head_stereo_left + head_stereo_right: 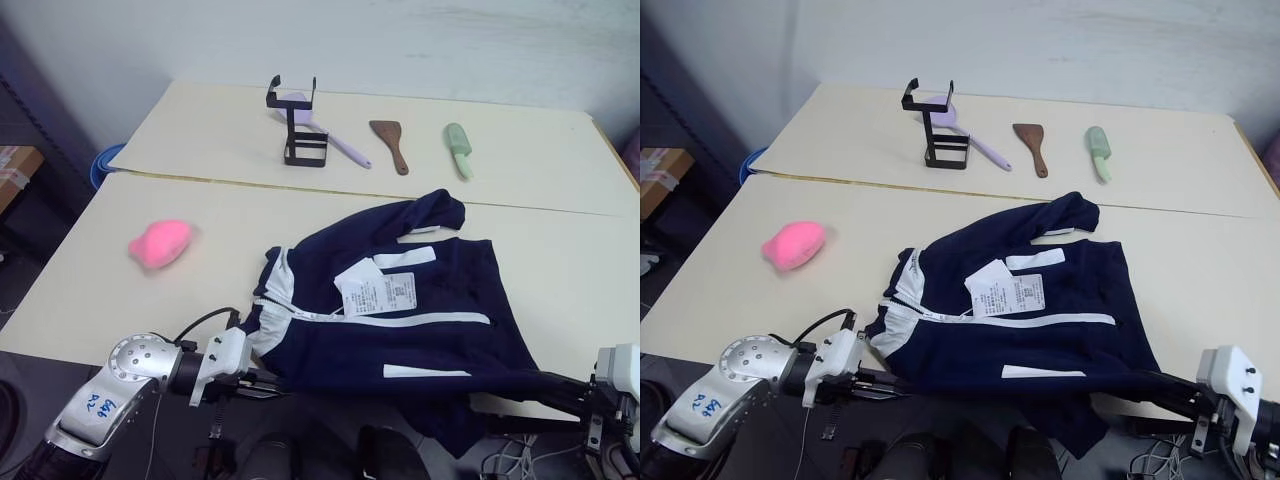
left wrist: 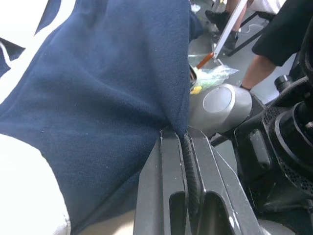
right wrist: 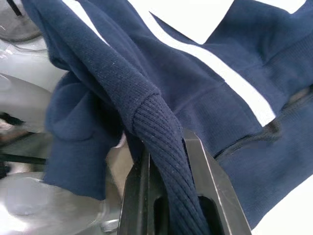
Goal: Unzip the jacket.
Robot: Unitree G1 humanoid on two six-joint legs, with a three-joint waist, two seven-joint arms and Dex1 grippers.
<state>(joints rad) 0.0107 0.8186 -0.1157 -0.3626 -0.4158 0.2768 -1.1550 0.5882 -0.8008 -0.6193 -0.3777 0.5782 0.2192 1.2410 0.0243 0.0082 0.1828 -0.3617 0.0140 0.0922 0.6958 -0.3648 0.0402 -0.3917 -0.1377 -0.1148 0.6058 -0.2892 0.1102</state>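
Cream smooth tabletop (image 1: 90,290), seam across middle. Soft navy knit jacket (image 1: 430,310) with white zipper tape, stripes and paper tags, crumpled at near edge, hem overhanging. Left gripper (image 2: 185,147) pinches plain fabric near collar; right gripper (image 3: 168,156) clamps ribbed bottom hem. Fuzzy pink plush toy (image 1: 160,243) left.

The dark blue jacket (image 1: 400,310) lies rumpled on the near side of the table, zipper closed, white stripes and paper tags up, its near edge hanging off.
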